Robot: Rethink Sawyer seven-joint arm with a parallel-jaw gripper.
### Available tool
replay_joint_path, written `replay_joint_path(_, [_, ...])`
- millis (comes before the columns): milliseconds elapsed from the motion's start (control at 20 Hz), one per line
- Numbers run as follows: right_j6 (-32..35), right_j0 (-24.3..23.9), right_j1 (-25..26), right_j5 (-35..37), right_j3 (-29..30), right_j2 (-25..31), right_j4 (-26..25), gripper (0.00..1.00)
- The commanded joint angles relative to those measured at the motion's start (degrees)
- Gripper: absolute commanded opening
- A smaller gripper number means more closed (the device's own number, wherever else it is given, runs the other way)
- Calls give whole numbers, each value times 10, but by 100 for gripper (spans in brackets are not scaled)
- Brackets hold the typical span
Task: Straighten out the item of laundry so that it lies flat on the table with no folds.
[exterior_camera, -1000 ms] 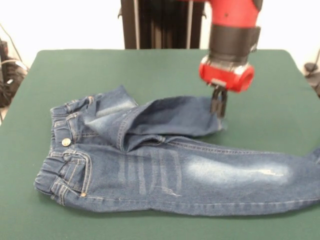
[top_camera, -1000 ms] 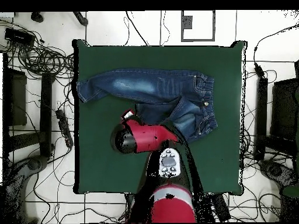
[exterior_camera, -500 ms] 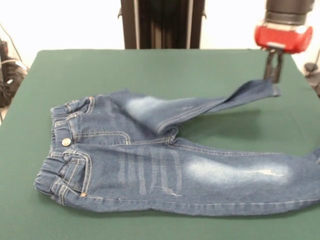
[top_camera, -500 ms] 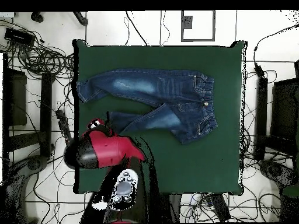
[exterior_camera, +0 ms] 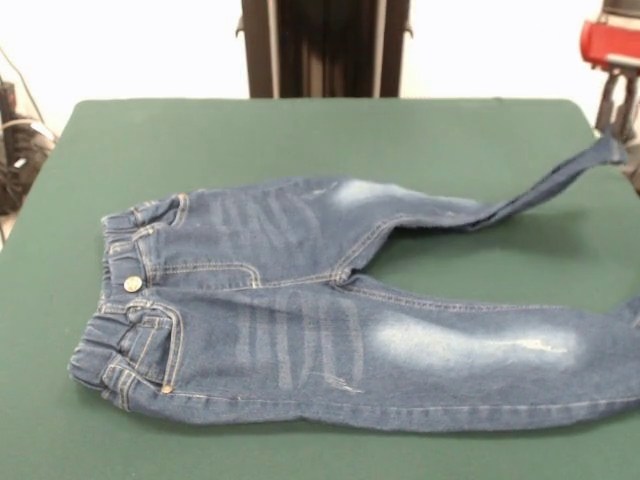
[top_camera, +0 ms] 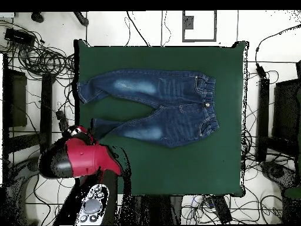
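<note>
Two legs of the jeans (exterior_camera: pixel 300 310) are now spread apart in a V, which is the big change from half a second ago: the far leg was slung across toward the middle of the tabletop (exterior_camera: pixel 300 130) and it's now pulled out way further toward the side edge, so the whitish thigh patch on it shows fully. The arm has moved off toward that same edge too, and from above its red body sits over the tabletop's corner.

The pincer (exterior_camera: pixel 615 125) is up at the right edge of the front view, closed down on the cuff of that far leg. The cuff end is lifted off the felt with a shadow under it, while the rest of the leg lies down. The near leg is stretched flat along the front edge, waistband on the left in the front view.
</note>
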Motion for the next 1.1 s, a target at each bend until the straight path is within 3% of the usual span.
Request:
replay_joint_path(50, [172, 56, 69, 83, -54, -30, 97, 0])
replay_joint_path(150, [159, 62, 76, 82, -63, -37, 104, 0])
replay_joint_path(200, [147, 66, 80, 80, -64, -42, 116, 100])
replay_joint_path(650, [100, 43, 77, 51, -52, -25, 110, 100])
replay_joint_path(1100, [97, 24, 84, 61, -59, -18, 124, 100])
